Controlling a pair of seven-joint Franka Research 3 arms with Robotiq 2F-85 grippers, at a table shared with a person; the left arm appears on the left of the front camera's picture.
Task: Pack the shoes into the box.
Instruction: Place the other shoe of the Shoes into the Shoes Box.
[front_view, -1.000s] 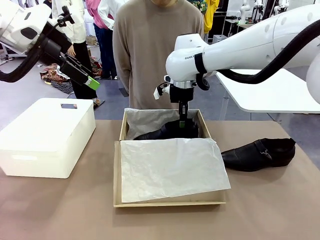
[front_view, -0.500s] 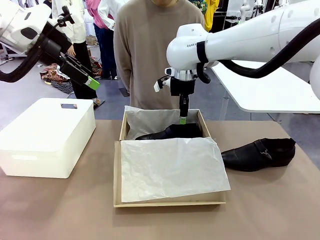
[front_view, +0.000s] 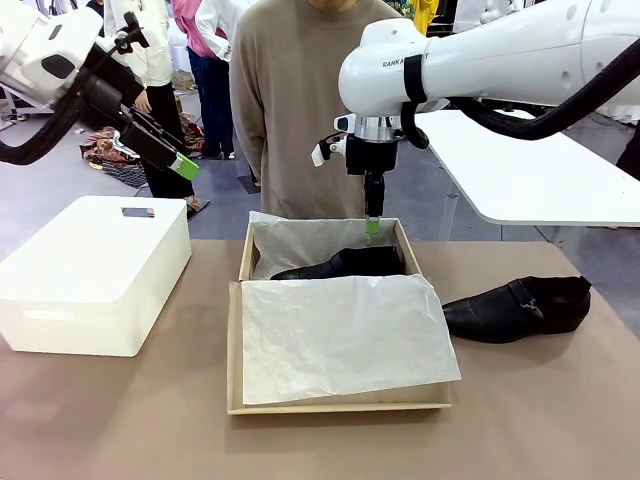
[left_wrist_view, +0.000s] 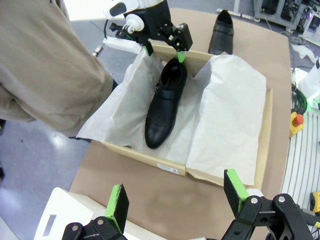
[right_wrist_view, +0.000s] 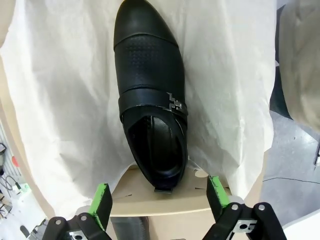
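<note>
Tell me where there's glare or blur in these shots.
Right wrist view: soft sheen on the boxed shoe, sharp. Left wrist view: tissue paper nearly washed out. Front view: even light, no blur.

One black dress shoe (front_view: 340, 265) lies in the tan shoebox (front_view: 243, 262) on white tissue (front_view: 340, 335). The right pincer (front_view: 372, 228) hangs just above its heel. The second shoe (front_view: 520, 305) lies on the surface (front_view: 560, 400), right of the box.

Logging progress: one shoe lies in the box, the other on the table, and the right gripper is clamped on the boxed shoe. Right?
No: the right gripper is open, clear above the boxed shoe, per the right wrist view. The rest holds.
</note>
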